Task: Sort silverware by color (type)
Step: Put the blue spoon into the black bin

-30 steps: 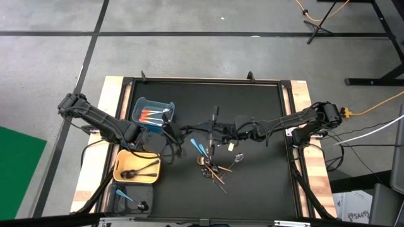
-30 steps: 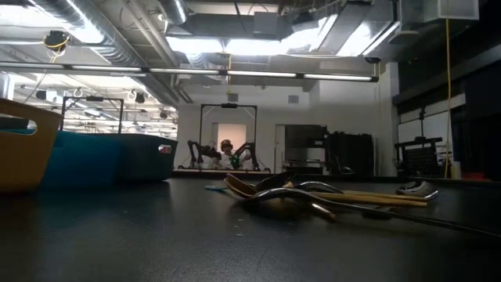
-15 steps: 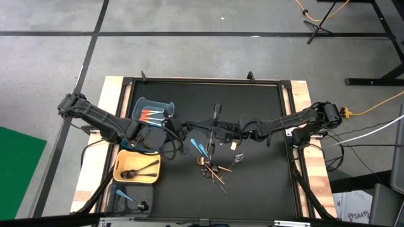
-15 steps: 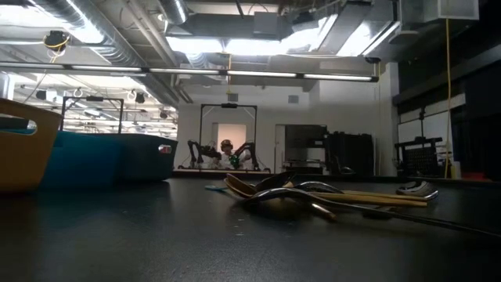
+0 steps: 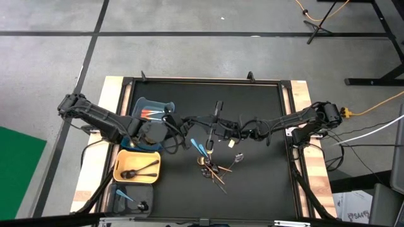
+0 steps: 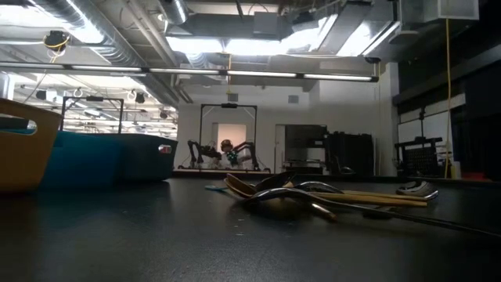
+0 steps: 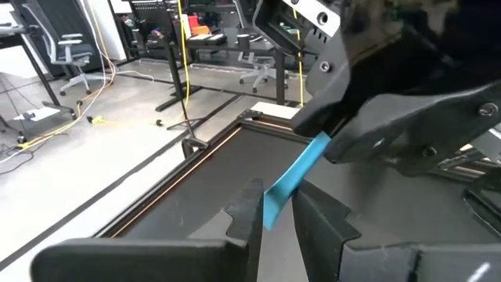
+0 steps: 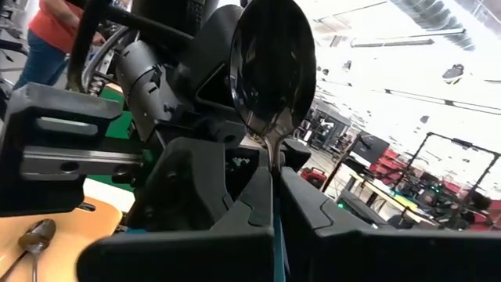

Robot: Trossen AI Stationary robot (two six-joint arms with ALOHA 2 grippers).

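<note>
Silverware lies in a loose heap [image 5: 214, 169] near the middle of the black table [image 5: 265, 183], gold and dark handles crossing, two light blue pieces [image 5: 199, 147] just beside it. Above the table, the left pincer [image 7: 272, 205] grips a flat light blue handle [image 7: 296, 178]. The right pincer [image 8: 275, 196] is clamped on a shiny dark spoon [image 8: 270, 66], bowl upright.
</note>
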